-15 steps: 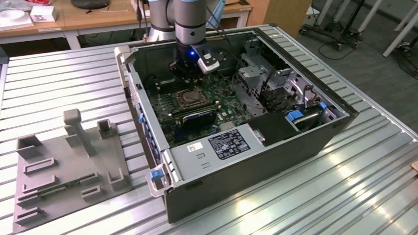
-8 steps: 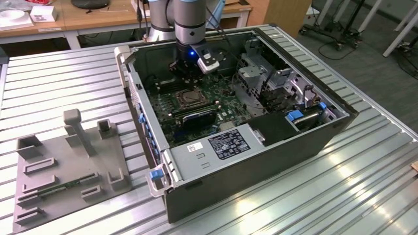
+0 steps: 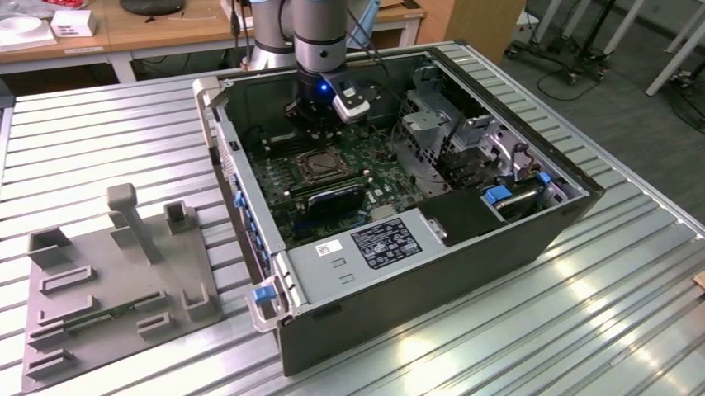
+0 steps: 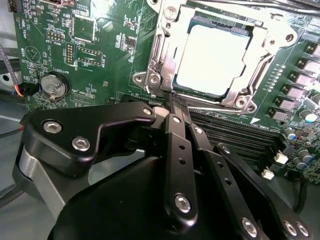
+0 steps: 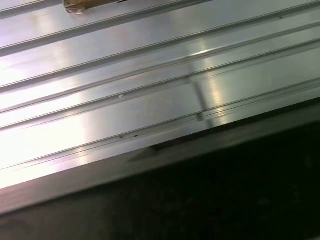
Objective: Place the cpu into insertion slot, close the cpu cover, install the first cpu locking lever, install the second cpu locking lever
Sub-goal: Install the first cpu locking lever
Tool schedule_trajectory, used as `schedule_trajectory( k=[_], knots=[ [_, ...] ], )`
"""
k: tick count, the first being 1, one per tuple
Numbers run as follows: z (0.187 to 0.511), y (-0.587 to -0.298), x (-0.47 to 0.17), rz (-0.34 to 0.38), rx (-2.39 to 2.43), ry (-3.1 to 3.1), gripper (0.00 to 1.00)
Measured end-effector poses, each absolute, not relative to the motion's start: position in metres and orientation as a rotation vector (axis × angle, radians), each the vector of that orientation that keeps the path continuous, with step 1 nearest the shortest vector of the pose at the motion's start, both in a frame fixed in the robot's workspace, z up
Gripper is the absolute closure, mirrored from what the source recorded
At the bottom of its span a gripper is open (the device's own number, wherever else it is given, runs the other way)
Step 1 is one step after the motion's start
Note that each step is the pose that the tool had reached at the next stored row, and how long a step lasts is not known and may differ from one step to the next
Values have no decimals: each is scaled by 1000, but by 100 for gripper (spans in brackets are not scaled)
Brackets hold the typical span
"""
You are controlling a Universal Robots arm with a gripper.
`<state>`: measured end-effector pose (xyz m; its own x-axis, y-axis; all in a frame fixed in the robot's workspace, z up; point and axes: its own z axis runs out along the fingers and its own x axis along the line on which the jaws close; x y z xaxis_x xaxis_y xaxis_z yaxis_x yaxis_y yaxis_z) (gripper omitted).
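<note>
My pincer (image 4: 176,102) has its fingers together at the tips, w/ nothing I can make out between them. In the second wrist view the tips sit just beside the near edge of the cover (image 4: 245,97), right where the long memory slots (image 4: 235,132) begin. The chip (image 4: 212,57) is already seated in the socket (image 3: 316,165), lying flat, pale grey face up. The cover is down over it: a silver frame around the chip, w/ the chip showing through its window. A thin metal lever (image 4: 151,60) runs along one side of the frame; can't tell if it's latched. The green board (image 4: 75,50) spreads out around the socket, w/ a coin battery (image 4: 52,85) well apart from it. In the exterior view my arm (image 3: 319,41) reaches down into the open PC case (image 3: 441,272), and the pincer (image 3: 314,132) hangs just over the socket area. The case lies on a slatted metal table (image 3: 111,132). A grey fixture plate (image 3: 99,289) sits toward the exterior view's left, well apart from the case. The first wrist view has the table slats (image 5: 125,100) and a dark edge below them.
</note>
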<state>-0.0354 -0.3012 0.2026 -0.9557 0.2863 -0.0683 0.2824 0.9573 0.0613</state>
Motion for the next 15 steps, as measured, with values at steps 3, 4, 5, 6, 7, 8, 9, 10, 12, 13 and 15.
schedule_trajectory(
  k=[3, 4, 5, 6, 7, 8, 9, 10, 12, 13, 15],
  knots=[
    [205, -301, -35, 78, 441, 3032, 89],
    [205, -300, -35, 78, 441, 3032, 89],
    [206, -300, -35, 78, 441, 3032, 89],
    [206, -299, -35, 78, 441, 3032, 89],
    [206, -299, -35, 78, 441, 3032, 89],
    [206, -298, -35, 78, 441, 3032, 89],
    [206, -298, -35, 78, 441, 3032, 89],
    [206, -297, -35, 78, 441, 3032, 89],
    [206, -296, -35, 79, 441, 3032, 89],
    [206, -296, -35, 80, 441, 3032, 89],
    [206, -296, -35, 82, 441, 3032, 89]
  ],
)
